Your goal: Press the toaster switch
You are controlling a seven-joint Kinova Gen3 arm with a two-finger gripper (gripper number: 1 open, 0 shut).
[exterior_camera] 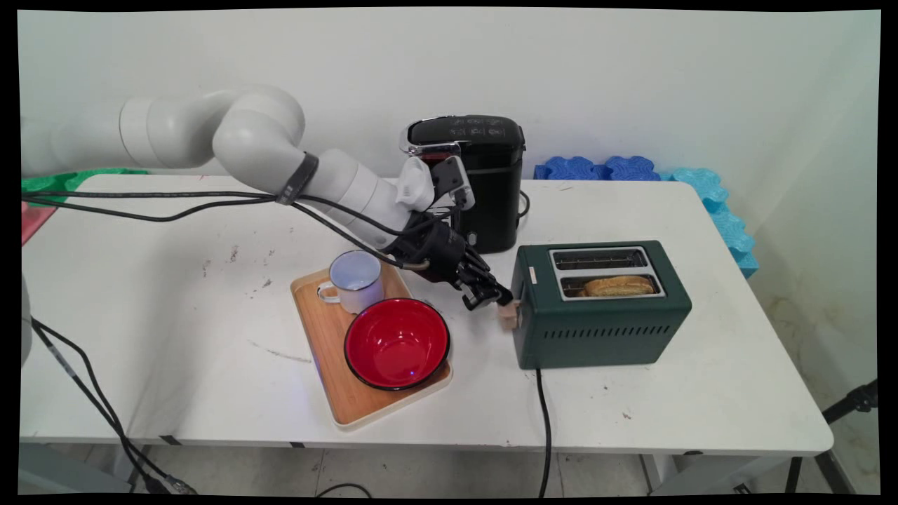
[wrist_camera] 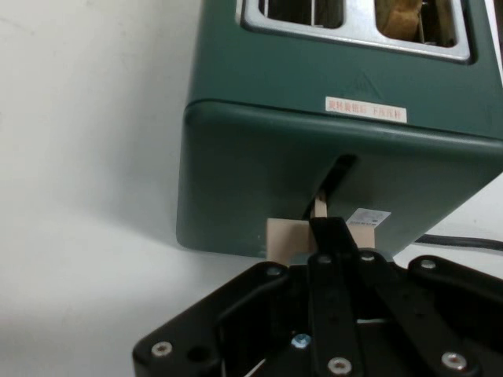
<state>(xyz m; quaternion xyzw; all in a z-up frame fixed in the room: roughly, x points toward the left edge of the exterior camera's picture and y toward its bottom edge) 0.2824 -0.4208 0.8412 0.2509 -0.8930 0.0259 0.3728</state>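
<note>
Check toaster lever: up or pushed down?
Down. The lever sits at the bottom of its slot in the toaster, with the gripper on it.

Behind the green toaster (exterior_camera: 603, 330) you have a black coffee machine (exterior_camera: 484, 182) by the wall. A wooden tray (exterior_camera: 330, 351) carries your white mug (exterior_camera: 356, 280) and red bowl (exterior_camera: 396, 342) (they touch). Blue foam mats (exterior_camera: 715, 203) edge the white table (exterior_camera: 175, 337).

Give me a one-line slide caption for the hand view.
Gripper on the pale lever knob at the end of the green toaster, bread in one slot.
</note>
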